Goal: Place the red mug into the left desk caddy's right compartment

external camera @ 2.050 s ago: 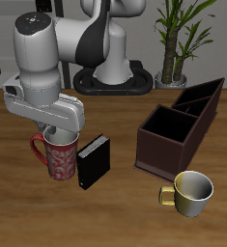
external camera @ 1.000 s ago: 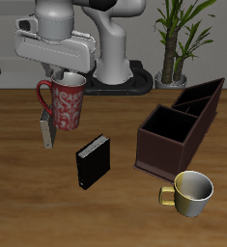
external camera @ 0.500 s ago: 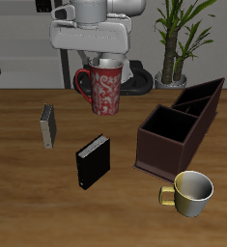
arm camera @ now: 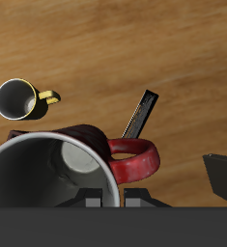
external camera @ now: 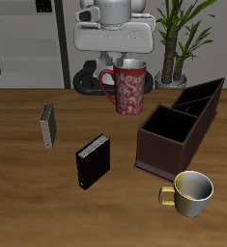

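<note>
The red mug (external camera: 130, 89) with the whitish swirl pattern hangs upright in the air above the table, handle pointing away from the caddy. My gripper (external camera: 126, 64) is shut on its rim. The mug is beside and above the back side of the left desk caddy (external camera: 195, 135), a long dark maroon box. Its right compartment (external camera: 165, 129), the large square section nearest the table's front, is open and holds nothing. In the wrist view the mug's grey inside (arm camera: 49, 185) and red handle (arm camera: 136, 160) fill the view, and a caddy corner (arm camera: 222, 178) shows.
A yellow-gold mug (external camera: 190, 191) stands in front of the caddy; it also shows in the wrist view (arm camera: 18, 99). A small black box (external camera: 94, 161) and a small grey upright block (external camera: 48, 125) stand on the table. A potted plant (external camera: 177, 43) stands at the back.
My gripper has lifted the red mug off the table and carried it up and across, over the black box, to a spot close to the caddy.
</note>
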### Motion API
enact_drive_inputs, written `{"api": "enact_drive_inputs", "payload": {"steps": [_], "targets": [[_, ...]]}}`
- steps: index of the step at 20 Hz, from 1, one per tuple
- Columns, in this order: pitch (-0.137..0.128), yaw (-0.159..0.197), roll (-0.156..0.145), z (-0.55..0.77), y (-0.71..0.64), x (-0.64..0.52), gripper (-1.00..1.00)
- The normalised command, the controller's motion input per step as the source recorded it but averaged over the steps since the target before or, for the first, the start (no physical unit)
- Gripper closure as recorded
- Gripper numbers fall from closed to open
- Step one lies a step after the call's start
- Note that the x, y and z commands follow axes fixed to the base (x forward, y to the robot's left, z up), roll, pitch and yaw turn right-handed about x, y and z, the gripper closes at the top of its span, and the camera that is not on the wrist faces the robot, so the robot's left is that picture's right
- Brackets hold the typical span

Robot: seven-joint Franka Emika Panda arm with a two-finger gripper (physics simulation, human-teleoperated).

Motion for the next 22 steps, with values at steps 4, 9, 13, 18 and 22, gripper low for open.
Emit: {"api": "enact_drive_inputs", "payload": {"steps": [4,9,13,18,22], "targets": [[-0.009,0.017,0.030,0.01,0.42,0.04,1.00],[0.006,0.019,0.022,-0.03,0.38,0.04,1.00],[0.039,-0.036,0.044,-0.08,0.35,0.03,1.00],[0.036,-0.019,0.015,-0.16,0.32,-0.01,1.00],[0.036,0.015,-0.024,-0.18,0.23,0.08,1.00]]}}
